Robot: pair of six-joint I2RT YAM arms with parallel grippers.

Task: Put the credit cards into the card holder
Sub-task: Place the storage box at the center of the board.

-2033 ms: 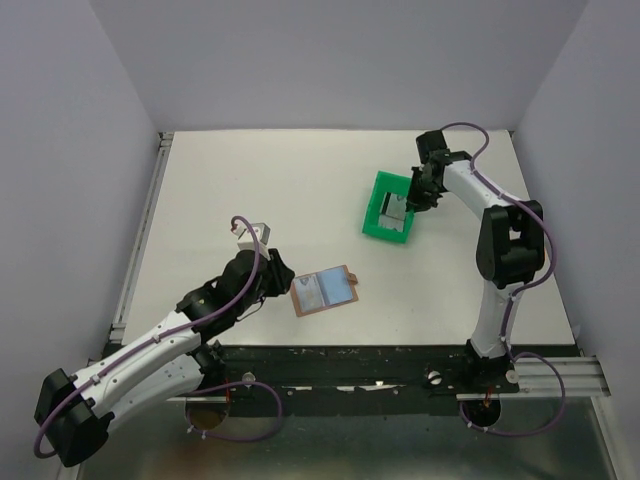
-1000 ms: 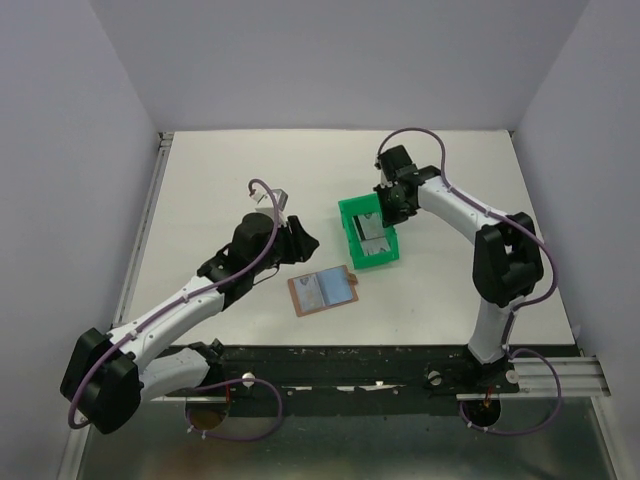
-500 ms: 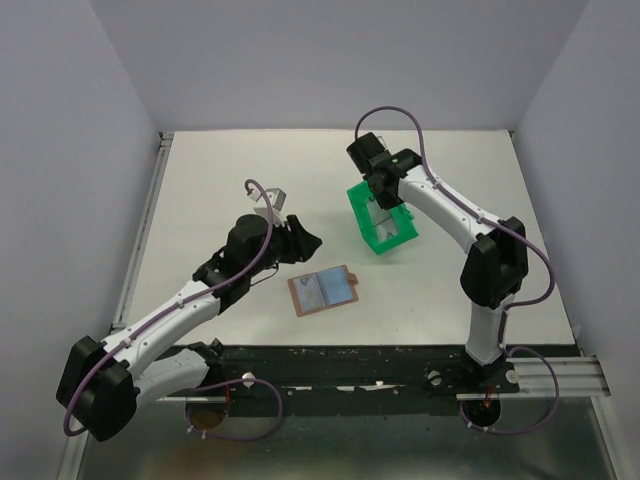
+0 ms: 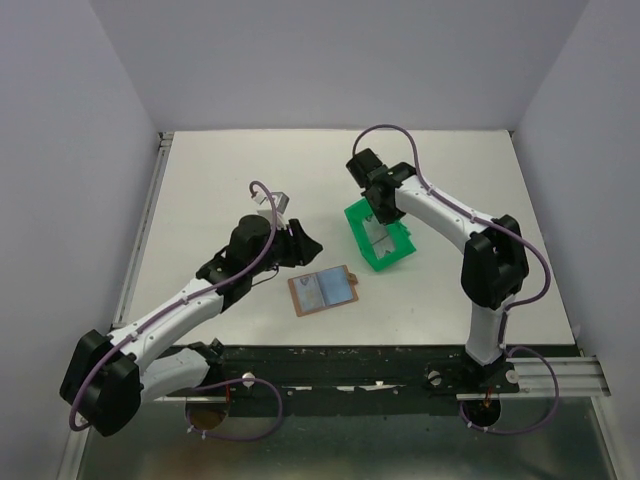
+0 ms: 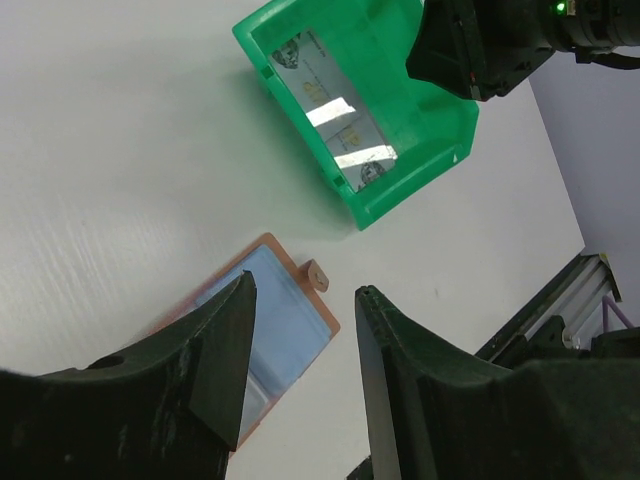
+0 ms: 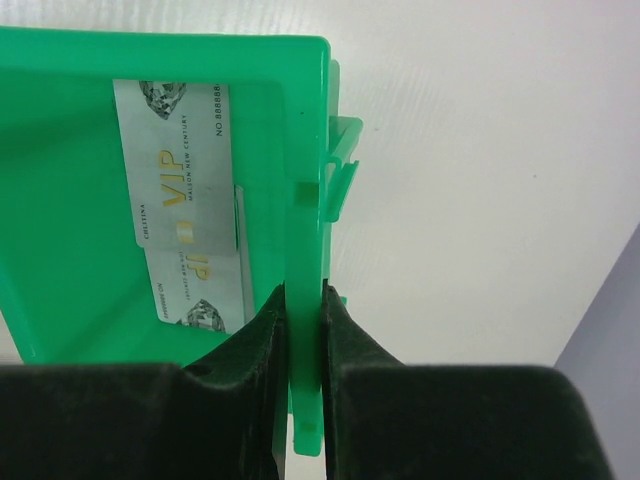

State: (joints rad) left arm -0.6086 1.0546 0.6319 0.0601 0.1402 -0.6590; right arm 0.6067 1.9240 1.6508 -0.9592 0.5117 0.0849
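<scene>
Your right gripper (image 6: 303,310) clamped the green bin (image 6: 300,120) by its wall, and your left gripper (image 5: 305,300) hung open above the card holder (image 5: 282,292). You probably needed a slow tilt to spill the credit cards (image 6: 180,180) just beside it.

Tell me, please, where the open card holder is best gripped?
Probably the edge with the snap tab, approached from above: the card holder lies open and flat on the table, so only its thin rim can be pinched, and the tab sticks out there.

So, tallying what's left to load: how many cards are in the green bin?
2: one card and a second card overlap inside the bin; others may hide beneath.
</scene>
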